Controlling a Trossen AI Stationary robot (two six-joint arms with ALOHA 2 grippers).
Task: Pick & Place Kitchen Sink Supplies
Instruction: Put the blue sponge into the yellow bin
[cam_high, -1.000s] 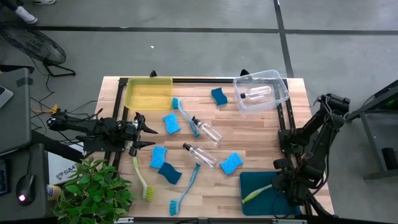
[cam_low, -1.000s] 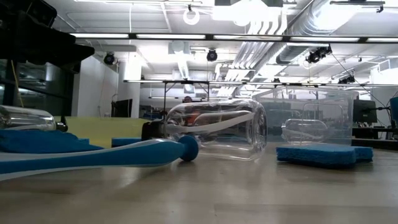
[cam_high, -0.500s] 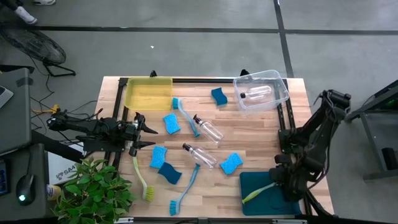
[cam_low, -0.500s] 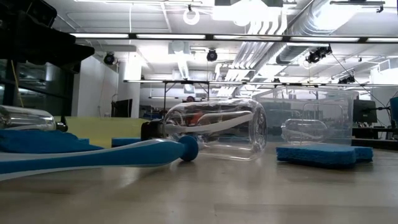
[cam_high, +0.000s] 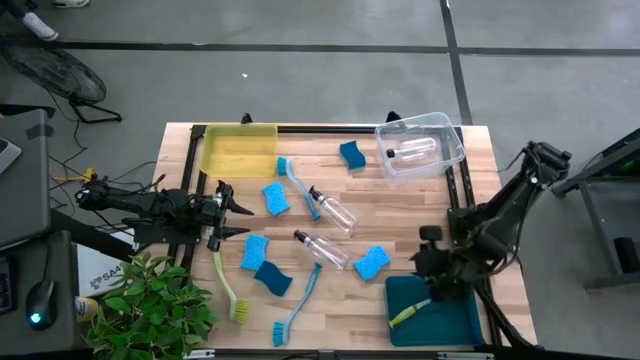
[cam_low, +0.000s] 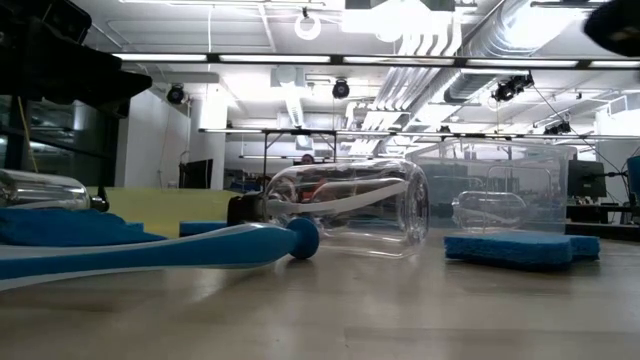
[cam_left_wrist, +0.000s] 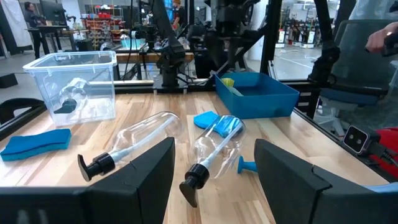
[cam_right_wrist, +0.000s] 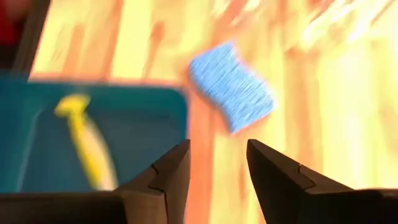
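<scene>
Several blue sponges lie flat on the wooden table, one (cam_high: 371, 262) next to the teal bin (cam_high: 450, 320). Two clear bottles (cam_high: 333, 208) (cam_high: 322, 249) lie on their sides mid-table, and another (cam_high: 412, 150) lies in the clear bin (cam_high: 446, 128). Blue brushes (cam_high: 298, 185) (cam_high: 298, 305) and a yellow-green brush (cam_high: 228, 290) lie flat; another yellow-green brush (cam_high: 410, 312) leans in the teal bin. My right gripper (cam_right_wrist: 217, 168) hangs open and slanting down over the bin's far left corner, with nothing between its fingers. My left gripper (cam_high: 228, 210) waits open at the table's left edge.
A yellow bin (cam_high: 238, 150) stands at the far left. A green leafy plant (cam_high: 150, 310) sits at the near left corner. Bare wood shows between the bottles and the clear bin. Black frame rails run along the table's edges.
My right gripper has risen from over the teal bin's far right part and swung toward the table's left and far side, turning as it went. It now hangs over the bin's far left corner. The yellow-green brush stays in the bin.
</scene>
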